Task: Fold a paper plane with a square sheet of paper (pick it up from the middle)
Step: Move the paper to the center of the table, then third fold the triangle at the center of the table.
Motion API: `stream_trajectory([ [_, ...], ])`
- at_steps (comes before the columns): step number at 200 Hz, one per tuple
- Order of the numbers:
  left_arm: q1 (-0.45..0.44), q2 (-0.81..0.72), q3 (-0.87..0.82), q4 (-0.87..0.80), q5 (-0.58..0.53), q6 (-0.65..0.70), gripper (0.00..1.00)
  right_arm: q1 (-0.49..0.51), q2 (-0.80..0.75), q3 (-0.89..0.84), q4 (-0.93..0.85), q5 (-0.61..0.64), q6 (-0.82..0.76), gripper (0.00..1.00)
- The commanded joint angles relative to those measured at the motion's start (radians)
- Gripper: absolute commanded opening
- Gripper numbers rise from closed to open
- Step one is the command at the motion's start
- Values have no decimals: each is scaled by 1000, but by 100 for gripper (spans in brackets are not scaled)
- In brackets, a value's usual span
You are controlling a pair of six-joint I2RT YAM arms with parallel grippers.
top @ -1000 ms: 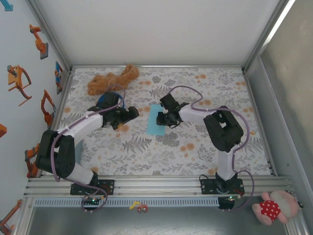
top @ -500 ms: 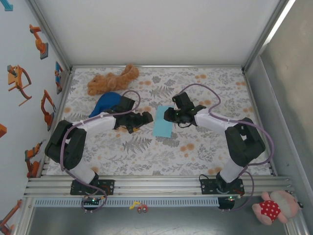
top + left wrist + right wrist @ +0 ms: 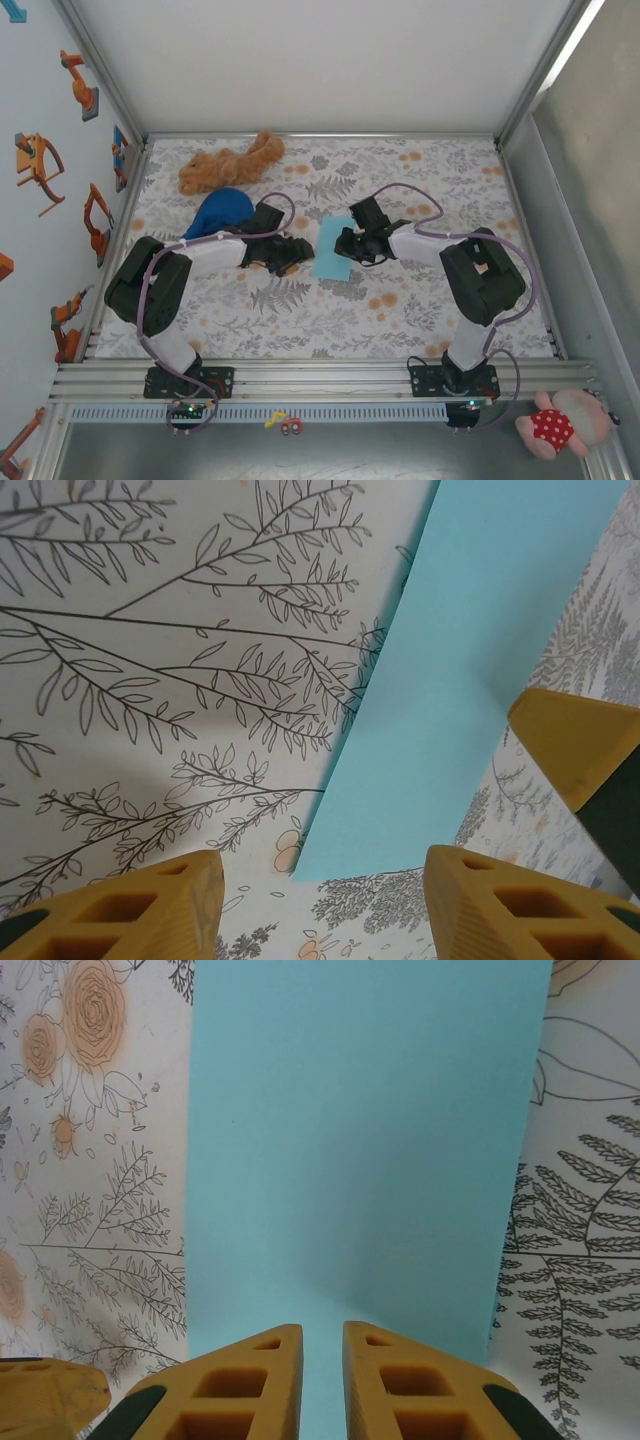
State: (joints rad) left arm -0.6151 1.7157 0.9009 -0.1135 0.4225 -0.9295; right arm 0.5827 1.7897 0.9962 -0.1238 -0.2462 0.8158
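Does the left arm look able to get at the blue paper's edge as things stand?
Probably yes. The left tool sits open right at the edge of the paper that faces it, with bare tablecloth around. The right tool comes over the paper from the opposite side and leaves that edge free.
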Motion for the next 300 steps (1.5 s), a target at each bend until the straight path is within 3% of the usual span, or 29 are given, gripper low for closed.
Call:
stream_trajectory([
  [1, -9, 23, 16, -4, 46, -2, 52, -15, 22, -7, -21, 15, 14, 18],
  [44, -20, 62, 48, -27, 79, 19, 43, -22, 49, -31, -31, 7, 24, 18],
  [100, -25, 111, 83, -36, 113, 38, 38, -35, 55, -83, -18, -21, 46, 17],
  [170, -25, 153, 115, -65, 125, 49, 40, -42, 56, -87, -8, -26, 47, 17],
  [212, -29, 179, 149, -49, 189, 62, 40, -43, 54, -91, -5, -27, 46, 17],
  [300, 4, 207, 219, -4, 240, 65, 35, -49, 47, -97, 10, -35, 44, 16],
])
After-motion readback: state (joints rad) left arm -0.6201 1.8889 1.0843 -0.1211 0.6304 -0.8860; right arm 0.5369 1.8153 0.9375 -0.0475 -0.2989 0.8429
